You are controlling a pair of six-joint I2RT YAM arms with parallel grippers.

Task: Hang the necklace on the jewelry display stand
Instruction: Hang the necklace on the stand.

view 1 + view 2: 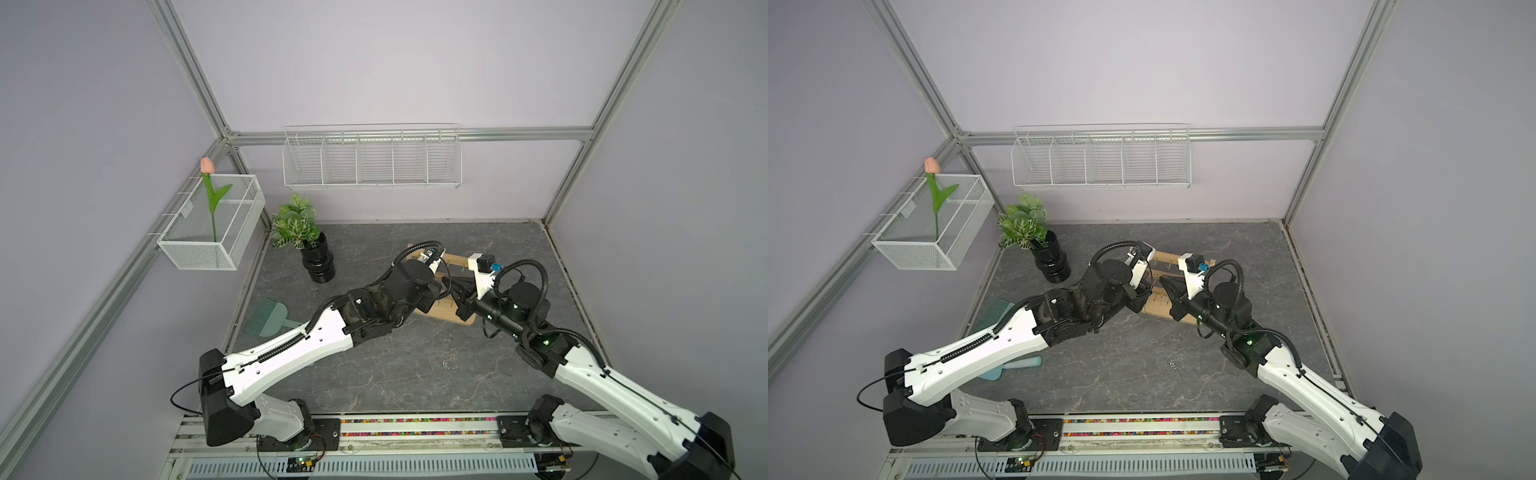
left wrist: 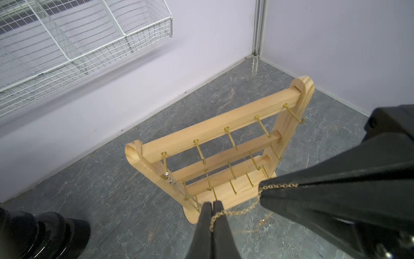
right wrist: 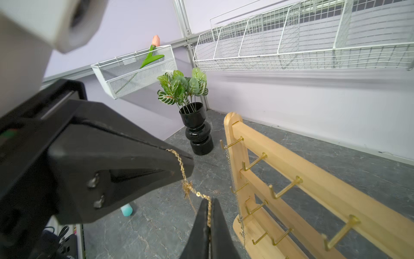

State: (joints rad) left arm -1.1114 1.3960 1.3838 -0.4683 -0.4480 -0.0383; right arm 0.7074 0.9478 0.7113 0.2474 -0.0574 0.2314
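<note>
The gold necklace (image 2: 237, 211) sags in the air just before the stand (image 2: 215, 129), strung between two grips: left jaws closed on one part, right jaws on another. The stand is upright on the desk (image 2: 100, 197), a silver chain (image 2: 179, 187) on its end hook.

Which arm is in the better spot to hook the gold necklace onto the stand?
Probably left. The left pincer, shut on the necklace, points straight at the hooks on the stand. The right pincer, also gripping it, reaches in sideways along the front.
</note>
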